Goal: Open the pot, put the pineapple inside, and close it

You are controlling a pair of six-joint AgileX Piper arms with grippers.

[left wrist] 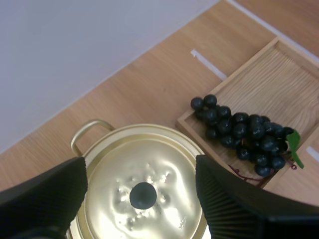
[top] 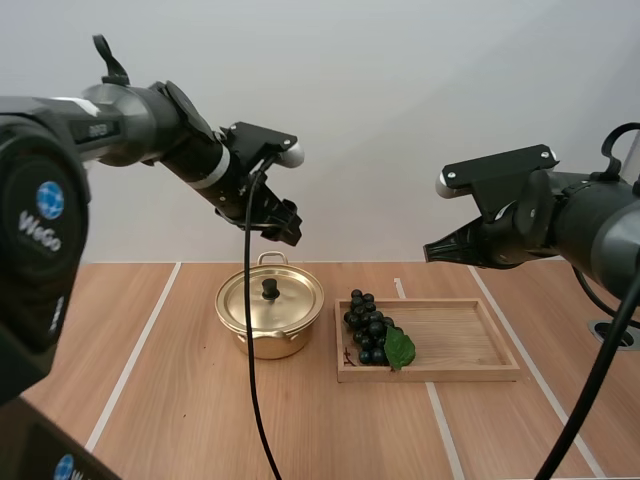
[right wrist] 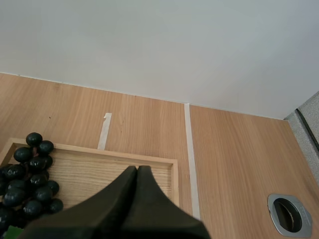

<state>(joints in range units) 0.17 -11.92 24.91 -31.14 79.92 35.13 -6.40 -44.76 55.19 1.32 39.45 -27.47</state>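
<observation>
Wide open, the left jaws hung straight above the pot lid's [top: 292, 301] knob [left wrist: 143, 195], far nearer it than the shut right jaws over the tray [top: 430, 374].

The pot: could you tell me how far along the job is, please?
All is done: the lid sits on the pot, the grapes lie in the tray. In hand: the left gripper, open, hovers above the knob. Left: nothing.
</observation>
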